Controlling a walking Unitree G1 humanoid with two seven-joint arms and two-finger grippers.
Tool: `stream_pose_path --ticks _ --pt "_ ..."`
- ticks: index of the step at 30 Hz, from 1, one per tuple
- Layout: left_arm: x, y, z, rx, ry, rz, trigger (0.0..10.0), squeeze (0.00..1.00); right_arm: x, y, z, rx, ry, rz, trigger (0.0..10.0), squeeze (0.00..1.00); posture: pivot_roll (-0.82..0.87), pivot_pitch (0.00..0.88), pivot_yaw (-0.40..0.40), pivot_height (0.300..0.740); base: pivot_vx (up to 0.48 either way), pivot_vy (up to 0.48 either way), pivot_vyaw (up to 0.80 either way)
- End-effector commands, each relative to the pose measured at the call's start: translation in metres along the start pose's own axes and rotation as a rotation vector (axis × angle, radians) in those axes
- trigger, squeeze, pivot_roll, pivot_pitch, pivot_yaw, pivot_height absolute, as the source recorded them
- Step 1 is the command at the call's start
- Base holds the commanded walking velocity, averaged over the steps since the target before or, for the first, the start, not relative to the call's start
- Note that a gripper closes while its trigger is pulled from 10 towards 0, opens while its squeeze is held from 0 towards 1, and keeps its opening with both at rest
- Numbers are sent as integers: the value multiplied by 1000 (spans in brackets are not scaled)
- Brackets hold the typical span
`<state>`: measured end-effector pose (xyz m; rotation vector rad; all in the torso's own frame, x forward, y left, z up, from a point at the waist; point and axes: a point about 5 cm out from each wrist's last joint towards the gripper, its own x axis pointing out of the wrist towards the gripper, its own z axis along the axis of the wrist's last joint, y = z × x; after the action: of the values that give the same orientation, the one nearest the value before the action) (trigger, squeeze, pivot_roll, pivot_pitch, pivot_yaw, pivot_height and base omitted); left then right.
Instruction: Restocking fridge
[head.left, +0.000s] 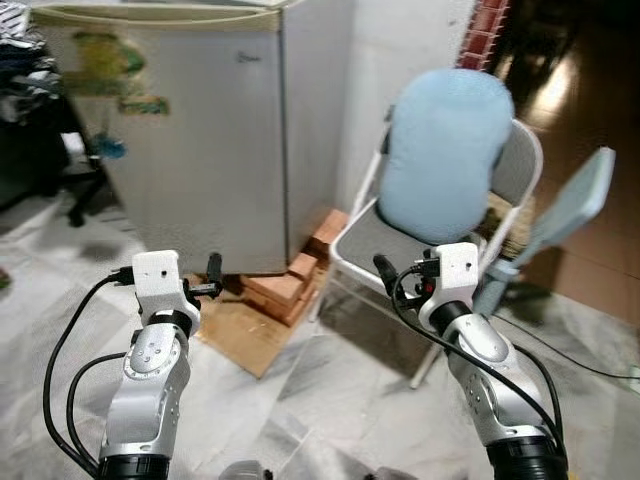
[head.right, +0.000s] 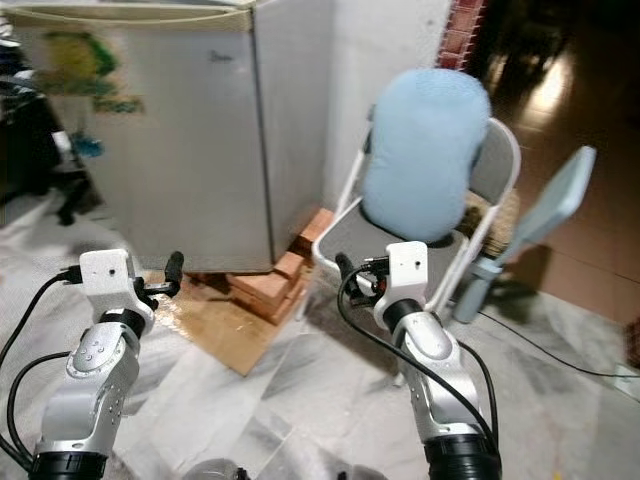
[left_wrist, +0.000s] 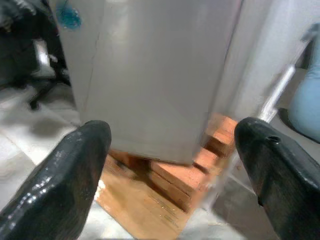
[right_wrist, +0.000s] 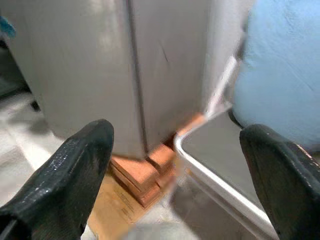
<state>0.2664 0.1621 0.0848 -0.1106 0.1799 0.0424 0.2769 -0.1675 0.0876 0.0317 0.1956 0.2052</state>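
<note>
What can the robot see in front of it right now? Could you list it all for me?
Small silver-grey fridge: one, door shut, ahead and left, stickers on its front.
Red-orange bricks: several, stacked under the fridge's right corner.
Brown cardboard sheet: one, flat on the floor before the bricks.
White metal folding chair with grey seat: one, right of the fridge.
Pale blue cushion: one, upright against the chair's backrest.
Pale blue flat paddle-shaped object: one, leaning at the chair's right side.
Marbled grey tile floor: underfoot.
Black cable: one, along the floor, right.
Left gripper: one, black fingers, open, empty.
Right gripper: one, black fingers, open, empty.
</note>
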Motion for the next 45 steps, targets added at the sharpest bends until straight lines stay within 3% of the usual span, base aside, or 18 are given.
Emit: stream_pose_path --ticks 1,32,45 --pt "1 0 3 5 -3 -15 10000 0 1 -1 3 0 -8 -7 10000 0 7 0 -4 740 0 480 -488" --pt "2 -10 5 -32 -6 -50 10000 0 4 5 3 -3 -5 20 10000 0 9 0 -7 740 0 480 -746" --pt "3 -13 5 -33 -3 -57 10000 0 6 8 5 0 -23 37 10000 0 13 0 -7 740 0 480 0"
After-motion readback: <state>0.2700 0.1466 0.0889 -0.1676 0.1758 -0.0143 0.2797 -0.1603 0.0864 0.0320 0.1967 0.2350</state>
